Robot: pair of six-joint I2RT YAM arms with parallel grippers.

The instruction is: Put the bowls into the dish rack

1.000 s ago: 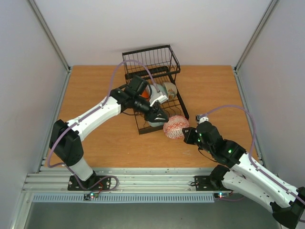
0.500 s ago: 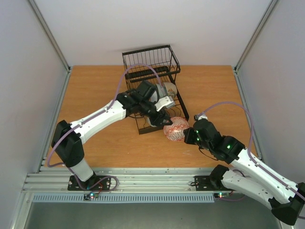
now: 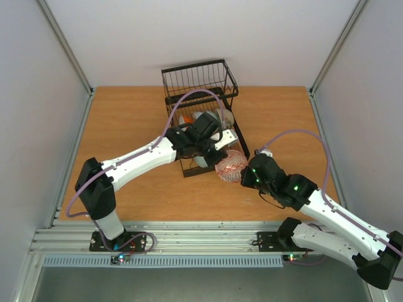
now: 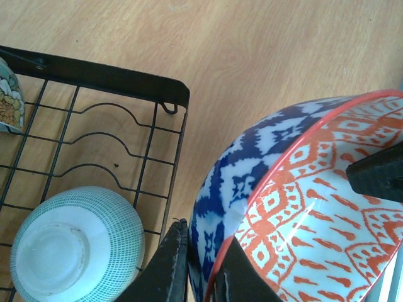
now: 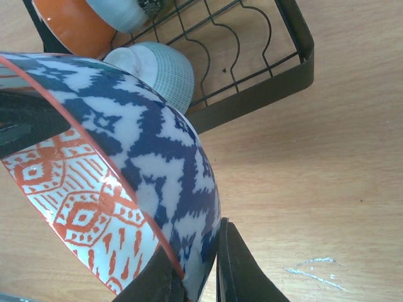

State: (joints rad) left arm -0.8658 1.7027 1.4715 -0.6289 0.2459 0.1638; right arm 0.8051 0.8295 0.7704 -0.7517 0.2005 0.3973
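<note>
Blue-and-white patterned round ceramic bowl w/ orange-red print inside (image 3: 231,165) tilted on edge, just off near right corner of black wire dish rack (image 3: 236,139), above wooden bench (image 3: 126,119). Pinched at rim from both sides: left gripper (image 4: 200,267) jaws narrow on rim; right gripper (image 5: 196,270) jaws likewise on opposite rim. Inside rack: pale green gridded bowl (image 4: 75,248) upside down near corner, orange bowl (image 5: 72,25) further back.
</note>
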